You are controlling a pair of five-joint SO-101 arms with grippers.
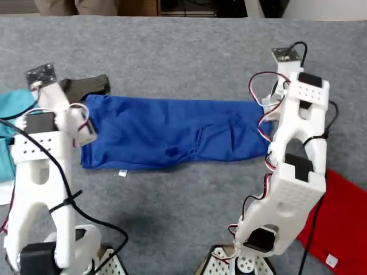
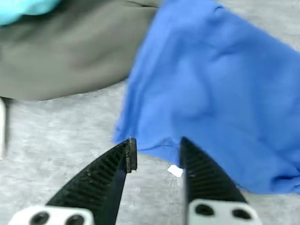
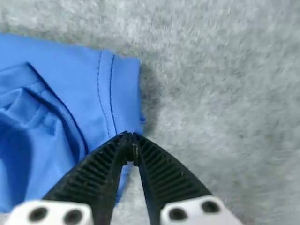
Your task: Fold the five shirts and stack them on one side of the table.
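The blue shirt (image 1: 172, 134) lies flat along the grey tabletop (image 1: 172, 51), stretched between your two arms. Judge it light, limp and quick to bunch, so take it by a corner or the hem. Your left jaws hover spread at one end's corner edge. Your right jaws are pressed together at the opposite hem; you cannot tell whether cloth is caught between them.

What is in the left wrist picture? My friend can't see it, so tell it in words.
The left gripper stands open over the edge of a blue shirt on the grey table, with a small white tag seen between its fingers. Beyond lie a dark shirt and a bit of teal cloth.
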